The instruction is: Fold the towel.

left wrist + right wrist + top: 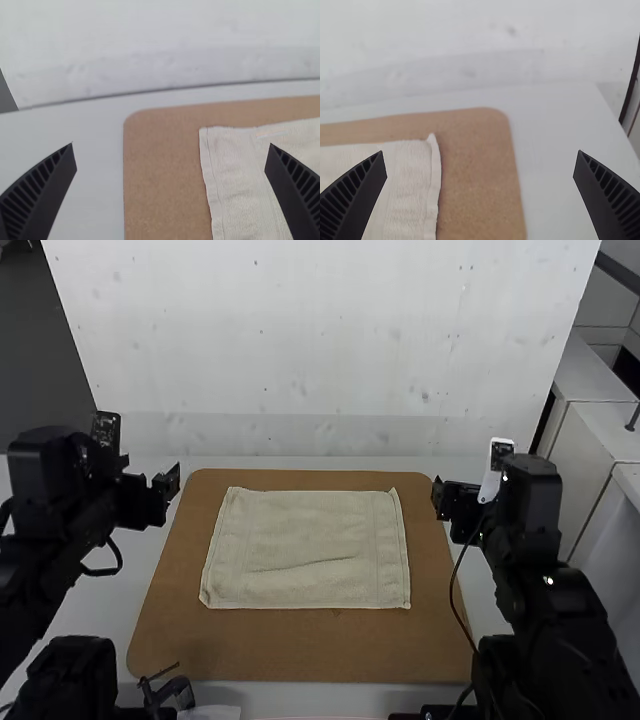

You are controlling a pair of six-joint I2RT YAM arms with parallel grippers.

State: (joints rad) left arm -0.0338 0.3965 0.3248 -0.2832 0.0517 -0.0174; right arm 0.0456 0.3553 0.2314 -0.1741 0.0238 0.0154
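Note:
A cream towel [310, 535] lies spread flat as a rectangle, with a small crease near its middle. My left gripper [168, 488] is raised beside the towel's left side, apart from it. On the opposite side, my right gripper [438, 498] stands off the towel's right edge. In the left wrist view, the left gripper [171, 157] is open with wide-set fingers, and a corner of the towel [240, 180] lies below. The right wrist view has the right gripper [479, 162] open too, near another corner of the towel [405, 185].
Beneath the towel is a brown board [300, 650] with rounded corners, on a white table [150, 550]. A pale panel [320, 340] rises behind the table. A small black item [170, 690] is near the board's front left corner.

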